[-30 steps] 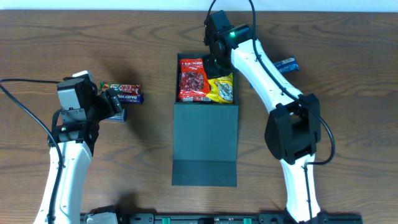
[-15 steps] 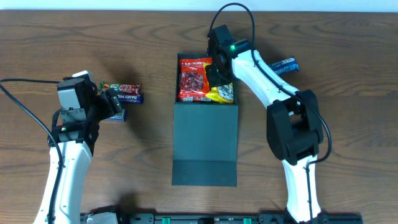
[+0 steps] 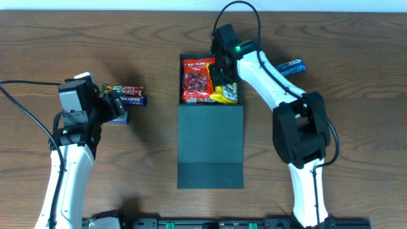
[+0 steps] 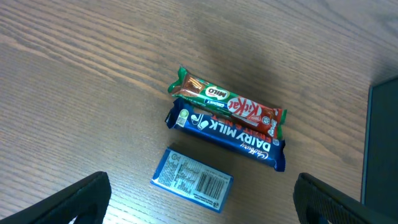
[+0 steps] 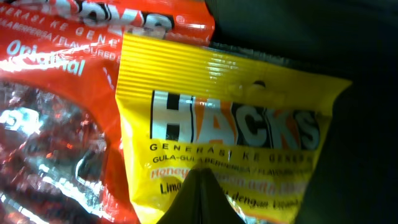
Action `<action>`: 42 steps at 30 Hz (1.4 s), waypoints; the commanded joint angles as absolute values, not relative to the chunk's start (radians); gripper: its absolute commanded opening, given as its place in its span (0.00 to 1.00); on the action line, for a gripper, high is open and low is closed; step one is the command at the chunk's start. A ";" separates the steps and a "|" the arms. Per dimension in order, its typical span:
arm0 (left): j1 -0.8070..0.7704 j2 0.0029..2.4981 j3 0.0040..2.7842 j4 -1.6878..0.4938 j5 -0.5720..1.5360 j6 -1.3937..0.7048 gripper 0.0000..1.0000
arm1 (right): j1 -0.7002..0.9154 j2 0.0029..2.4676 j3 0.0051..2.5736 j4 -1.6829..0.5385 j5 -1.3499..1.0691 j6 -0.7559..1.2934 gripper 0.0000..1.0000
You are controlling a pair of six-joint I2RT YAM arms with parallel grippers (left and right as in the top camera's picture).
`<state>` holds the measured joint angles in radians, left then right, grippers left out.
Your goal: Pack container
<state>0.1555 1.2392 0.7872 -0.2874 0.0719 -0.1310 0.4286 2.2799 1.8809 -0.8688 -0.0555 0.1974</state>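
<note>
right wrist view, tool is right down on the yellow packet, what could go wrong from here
The right tool sits low against the yellow Hacks packet, beside the red packet in the container; lifting off could snag and drag it out. The KitKat bar touches the Dairy Milk bar, so the left tool may shove one while grabbing the other.

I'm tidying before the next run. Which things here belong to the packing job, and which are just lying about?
Job: dark teal-green square cardboard container; red foil snack packet and yellow HACKS packet inside it.
Lying outside, likely still to pack: green-red Milo KitKat bar, blue Dairy Milk bar, small blue box, lone blue packet.
</note>
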 commanded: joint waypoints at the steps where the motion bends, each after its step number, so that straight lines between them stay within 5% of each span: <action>1: 0.157 1.243 0.815 -0.287 0.071 -0.135 0.95 | 0.427 2.191 1.942 -0.894 -0.063 0.203 0.01; 11: 0.157 1.243 0.815 -0.284 0.071 -0.135 0.95 | 0.431 2.132 1.907 -1.063 -0.066 0.140 0.01; 28: 0.157 1.243 0.815 -0.263 0.072 -0.135 0.95 | 0.447 2.180 1.641 -0.912 -0.156 0.114 0.02; 42: 0.157 1.243 0.815 -0.265 0.116 -0.135 0.95 | 0.441 2.103 1.881 -1.008 -0.130 0.118 0.02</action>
